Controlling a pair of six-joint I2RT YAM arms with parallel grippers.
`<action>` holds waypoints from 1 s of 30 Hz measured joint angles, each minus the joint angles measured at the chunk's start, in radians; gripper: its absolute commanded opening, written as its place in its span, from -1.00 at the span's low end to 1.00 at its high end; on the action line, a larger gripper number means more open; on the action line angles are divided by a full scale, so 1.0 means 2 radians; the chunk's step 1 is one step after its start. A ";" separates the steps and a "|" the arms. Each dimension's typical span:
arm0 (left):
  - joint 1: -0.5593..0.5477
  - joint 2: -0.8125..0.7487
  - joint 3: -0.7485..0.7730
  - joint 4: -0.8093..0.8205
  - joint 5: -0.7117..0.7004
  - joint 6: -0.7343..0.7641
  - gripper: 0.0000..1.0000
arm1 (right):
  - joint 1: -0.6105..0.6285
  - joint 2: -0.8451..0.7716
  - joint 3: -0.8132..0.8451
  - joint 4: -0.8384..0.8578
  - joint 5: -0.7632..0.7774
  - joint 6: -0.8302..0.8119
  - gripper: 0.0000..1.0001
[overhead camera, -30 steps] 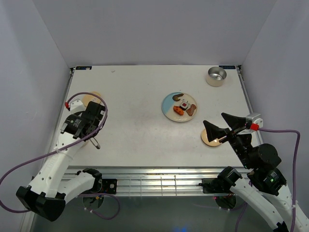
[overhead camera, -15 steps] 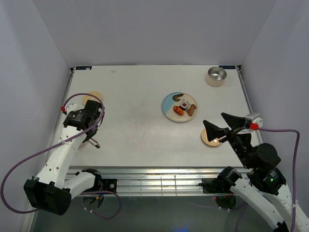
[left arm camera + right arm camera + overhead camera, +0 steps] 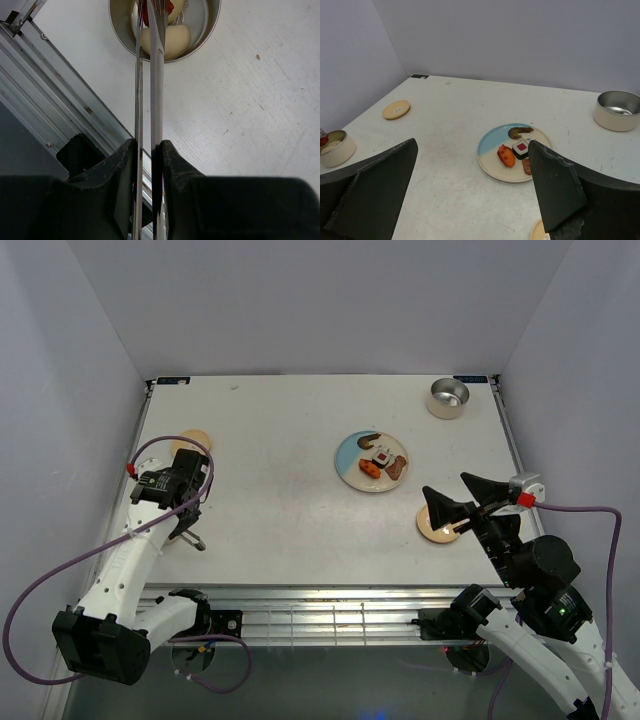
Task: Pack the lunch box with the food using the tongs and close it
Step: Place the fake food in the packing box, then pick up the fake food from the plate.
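Jaws around slim silver tongs [image 3: 157, 75]

A: How is the left arm [image 3: 130, 555] posed?
B: Stretched forward, wrist tipped down, jaws pinched on the tongs [image 3: 156, 75].
A: And the right arm [image 3: 545, 565]?
B: Lifted near its base, jaws spread wide.

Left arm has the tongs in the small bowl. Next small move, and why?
Probably ease the left end effector open slightly: the tongs reach into the bowl with a red piece at their tips, beside a pale dumpling, so it looks ready to drop.
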 measured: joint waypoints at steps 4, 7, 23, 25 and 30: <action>0.000 0.000 0.000 0.000 0.003 0.007 -0.29 | 0.000 0.000 0.000 0.000 0.007 0.000 0.93; 0.000 0.001 0.000 0.000 0.003 0.011 -0.16 | 0.001 0.000 0.000 0.000 0.009 0.000 0.93; 0.002 0.015 0.036 -0.004 -0.002 0.035 -0.10 | 0.002 0.005 0.000 0.000 0.017 0.000 0.93; 0.002 0.022 0.073 -0.004 0.002 0.052 -0.10 | 0.002 0.013 0.000 0.000 0.016 0.000 0.93; 0.002 0.036 0.153 0.029 0.037 0.105 -0.13 | 0.002 0.031 0.000 -0.001 0.008 0.000 0.93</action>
